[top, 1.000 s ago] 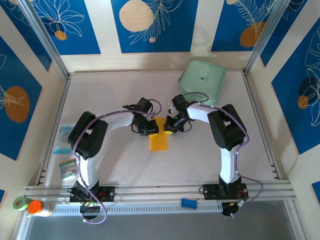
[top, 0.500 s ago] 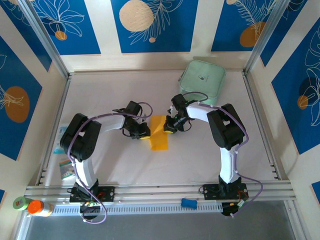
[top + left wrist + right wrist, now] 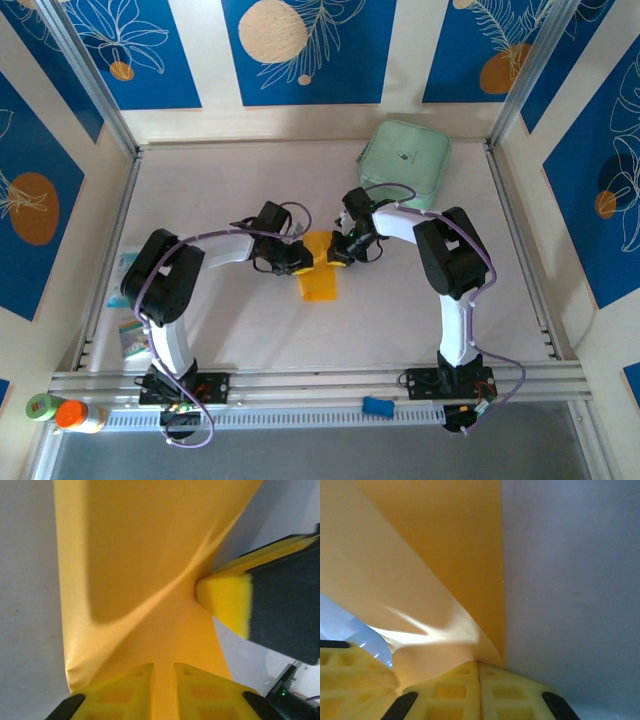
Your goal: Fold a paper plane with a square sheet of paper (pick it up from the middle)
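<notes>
Since a sec ago the left arm's elbow has swung out toward the left wall, and the left gripper [image 3: 296, 258] backed off left, then came back in to the paper. The right arm has barely budged.

Left gripper: the yellow fingers [image 3: 125, 692] are nearly together w/ just a thin slit between them, and the sheet of paper [image 3: 319, 278] runs right into that slit, so it's pinching the sheet's left edge. Right gripper [image 3: 339, 252]: its fingers [image 3: 512, 690] are pressed together w/ no gap, clamped on the sheet's right edge near its middle. The 2 grippers face each other, close, w/ the orange-yellow paper between them.

Paper's top part is lifted and puckered btwn the two pinches, w/ creases running to each grip. The lower part hangs down to the table [image 3: 230, 190], roughly mid-table.

Further out: a mint-green case [image 3: 405, 160] sits far right near the back wall, well apart from the paper. Small packets [image 3: 127, 278] lie along the left edge. On the front rail there's a bottle w/ orange cap [image 3: 78, 415] and a green roll [image 3: 40, 405] at the left, and a small blue thing [image 3: 377, 405] toward the right.
</notes>
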Controlling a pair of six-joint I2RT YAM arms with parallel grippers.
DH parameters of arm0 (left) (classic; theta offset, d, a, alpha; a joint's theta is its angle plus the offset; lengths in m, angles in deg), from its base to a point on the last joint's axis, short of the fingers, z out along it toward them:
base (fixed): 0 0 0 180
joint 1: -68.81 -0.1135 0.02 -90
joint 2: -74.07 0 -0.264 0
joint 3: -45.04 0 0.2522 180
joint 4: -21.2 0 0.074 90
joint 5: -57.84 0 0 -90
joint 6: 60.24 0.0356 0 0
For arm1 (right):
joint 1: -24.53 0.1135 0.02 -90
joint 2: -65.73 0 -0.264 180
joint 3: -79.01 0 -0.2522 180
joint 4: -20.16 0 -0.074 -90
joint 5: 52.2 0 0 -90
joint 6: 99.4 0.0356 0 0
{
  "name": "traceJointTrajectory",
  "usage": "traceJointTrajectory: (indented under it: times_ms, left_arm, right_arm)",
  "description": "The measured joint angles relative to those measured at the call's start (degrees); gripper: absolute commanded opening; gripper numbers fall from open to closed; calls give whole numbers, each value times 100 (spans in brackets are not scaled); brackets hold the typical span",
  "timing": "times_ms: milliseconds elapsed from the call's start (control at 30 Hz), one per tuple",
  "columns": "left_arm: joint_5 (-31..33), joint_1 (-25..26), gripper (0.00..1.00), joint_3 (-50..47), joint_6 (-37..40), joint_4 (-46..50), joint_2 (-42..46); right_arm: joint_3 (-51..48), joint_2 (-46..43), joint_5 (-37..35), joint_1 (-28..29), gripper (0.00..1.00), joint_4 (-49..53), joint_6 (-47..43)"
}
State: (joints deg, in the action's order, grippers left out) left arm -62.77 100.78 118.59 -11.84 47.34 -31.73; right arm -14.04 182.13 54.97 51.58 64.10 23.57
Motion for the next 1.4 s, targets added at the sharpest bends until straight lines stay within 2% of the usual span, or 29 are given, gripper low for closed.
traceJointTrajectory:
  times_ms: [267,400,533,733,933,1100,1400]
  left_arm:
    - [76,15,18,-302,435,291,33]
    - [234,-63,18,-586,734,737,415]
    - [273,-101,17,-769,702,1115,782]
    - [267,114,15,-800,59,326,1095]
    - [256,435,15,-804,-516,-557,684]
    - [284,520,14,-874,-610,-640,365]
    - [389,535,14,-1432,-400,-907,682]
  right_arm:
    - [31,13,-11,0,7,48,0]
    - [33,13,-26,11,7,50,2]
    - [33,13,-39,11,7,50,2]
    - [33,13,-37,11,6,50,2]
    - [33,13,-35,11,6,50,7]
    - [31,15,-33,11,6,48,31]
    - [20,46,13,9,6,28,111]
